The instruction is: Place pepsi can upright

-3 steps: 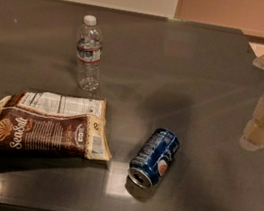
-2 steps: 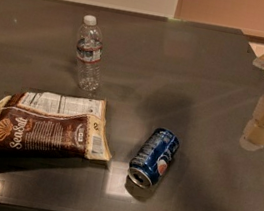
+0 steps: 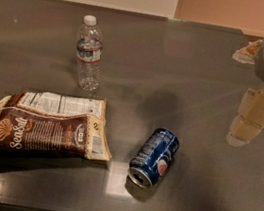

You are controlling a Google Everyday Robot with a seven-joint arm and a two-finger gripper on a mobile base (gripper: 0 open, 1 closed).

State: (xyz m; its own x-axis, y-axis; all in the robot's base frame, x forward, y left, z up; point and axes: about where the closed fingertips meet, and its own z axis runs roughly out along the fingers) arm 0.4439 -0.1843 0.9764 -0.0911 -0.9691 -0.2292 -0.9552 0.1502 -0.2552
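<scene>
A: Pepsi can [image 3: 154,157], position?
B: Lying on its side on the dark table [image 3: 205,64], front centre, one silver end toward the camera.
A: Neighbours?
B: Brown chip bag [image 3: 41,129] flat to its left in view, not touching. Water bottle [image 3: 89,54] upright behind the bag.
A: Gripper [image 3: 241,133]?
B: At the right edge, above the table, well apart from the can. Apart or together: cannot tell.

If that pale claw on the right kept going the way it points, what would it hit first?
The gripper, hanging at the right, points down and slightly left. It would likely hit the bare table first, beside the lying pepsi can rather than on it, though depth is unclear.
</scene>
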